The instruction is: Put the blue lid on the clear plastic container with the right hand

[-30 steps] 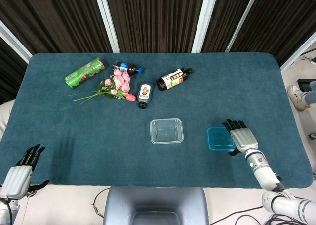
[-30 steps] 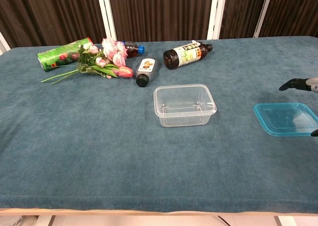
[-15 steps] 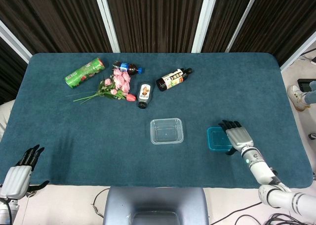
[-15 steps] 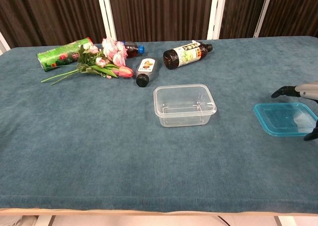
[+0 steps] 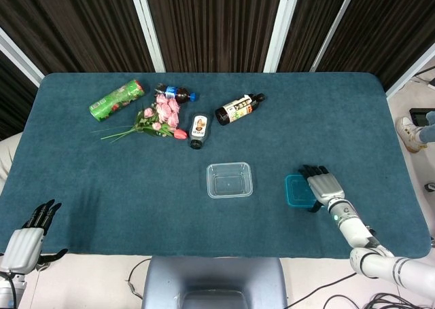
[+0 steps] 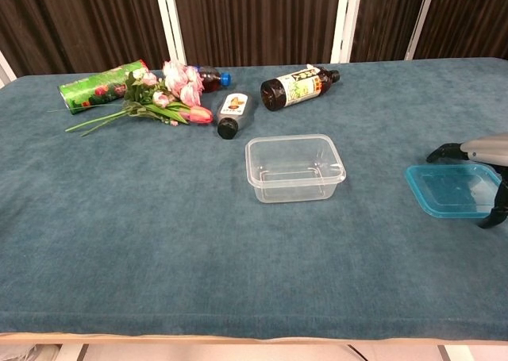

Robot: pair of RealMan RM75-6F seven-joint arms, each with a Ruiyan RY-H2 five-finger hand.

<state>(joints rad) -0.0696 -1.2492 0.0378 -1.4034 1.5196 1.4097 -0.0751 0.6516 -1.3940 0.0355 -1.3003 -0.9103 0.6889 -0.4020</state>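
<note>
The clear plastic container [image 5: 230, 180] [image 6: 294, 167] stands open and empty near the table's middle. To its right the blue lid [image 5: 296, 191] [image 6: 448, 190] lies flat on the cloth, about a hand's width from the container. My right hand [image 5: 325, 187] [image 6: 487, 149] reaches over the lid's right part, with the fingers stretched above it and the thumb down by its near edge. It holds nothing, and the chest view cuts it off at the frame edge. My left hand [image 5: 28, 235] hangs off the table's near left corner with its fingers straight and holds nothing.
At the back left lie a green can [image 5: 116, 99], a bunch of pink flowers [image 5: 158, 119], a cola bottle [image 5: 175, 92], a small dark-capped bottle [image 5: 198, 130] and a brown sauce bottle [image 5: 238, 108]. The table's near edge runs close behind my right wrist.
My right hand has slid left, farther over the blue lid, and its thumb has come down by the lid's near edge. The lid, the container and my left hand have not moved.
</note>
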